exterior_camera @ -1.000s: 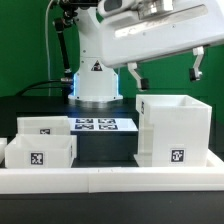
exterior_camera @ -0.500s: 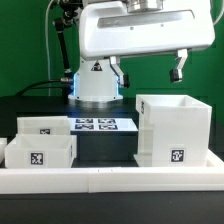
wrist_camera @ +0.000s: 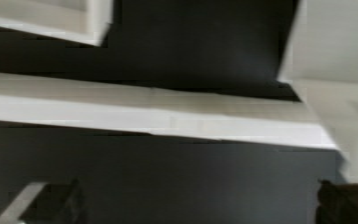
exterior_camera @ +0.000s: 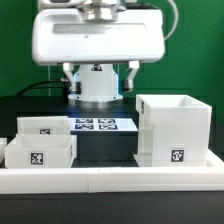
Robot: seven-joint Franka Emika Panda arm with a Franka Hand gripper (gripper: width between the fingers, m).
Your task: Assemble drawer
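Observation:
The drawer's large white shell [exterior_camera: 175, 128] stands at the exterior view's right with a square tag low on its front. Two small open-top trays [exterior_camera: 46, 127] [exterior_camera: 40, 152] sit at the left, one behind the other, each tagged. My gripper [exterior_camera: 102, 75] hangs high above the middle of the table, open and empty, with its dark fingers [exterior_camera: 133, 72] spread wide. In the wrist view the gripper [wrist_camera: 197, 205] shows only its fingertips [wrist_camera: 48, 200] at the picture's edges. A tray corner [wrist_camera: 51, 20] and the shell's side [wrist_camera: 345, 70] are also in the wrist view.
The marker board [exterior_camera: 105, 125] lies flat between the trays and the shell, in front of the robot base [exterior_camera: 98, 90]. A low white border rail [exterior_camera: 110, 178] runs along the table's front and crosses the wrist view [wrist_camera: 140, 105].
The hand has swung from the exterior view's right, above the shell, to above the middle of the table. The fingers stay open. The drawer parts have not moved.

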